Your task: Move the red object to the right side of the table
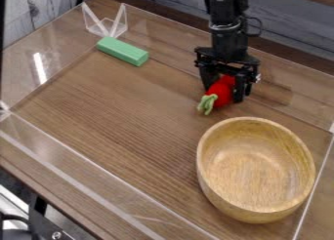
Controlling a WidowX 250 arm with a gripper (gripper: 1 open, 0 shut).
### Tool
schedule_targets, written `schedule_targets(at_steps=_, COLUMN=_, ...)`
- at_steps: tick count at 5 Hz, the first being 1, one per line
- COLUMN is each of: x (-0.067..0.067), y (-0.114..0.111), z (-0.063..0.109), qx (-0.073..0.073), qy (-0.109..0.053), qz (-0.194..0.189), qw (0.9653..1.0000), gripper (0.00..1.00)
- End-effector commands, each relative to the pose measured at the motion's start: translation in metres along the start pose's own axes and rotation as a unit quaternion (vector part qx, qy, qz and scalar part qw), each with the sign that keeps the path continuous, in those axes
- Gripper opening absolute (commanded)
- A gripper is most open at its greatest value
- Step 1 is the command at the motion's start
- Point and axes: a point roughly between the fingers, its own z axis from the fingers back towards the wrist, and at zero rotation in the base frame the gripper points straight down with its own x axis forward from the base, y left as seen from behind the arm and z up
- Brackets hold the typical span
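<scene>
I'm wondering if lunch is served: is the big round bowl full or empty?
Empty: the bowl shows its bare inner bottom, with nothing in it.

Dark cables (pixel 29 213) hang at the lower left, below pale, evenly lit surroundings.
</scene>
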Motion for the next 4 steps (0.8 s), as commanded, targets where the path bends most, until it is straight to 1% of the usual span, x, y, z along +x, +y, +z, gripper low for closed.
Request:
schedule_targets(at_steps=1, x=0.001, y=-0.001, z=0.031, qx=-0.001, qy=-0.034, qz=0.000, qw=0.9994, gripper=1.00)
schedule_targets(at_steps=3, x=-0.003, y=-0.003, z=0.059, qx=-0.008, qy=-0.058, qz=0.003, qw=0.9983, gripper=1.00)
schedule_targets(at_steps=4, x=-0.005, y=-0.002, z=0.091, qx=-0.016, qy=-0.086, qz=0.005, qw=0.9961, gripper=1.00)
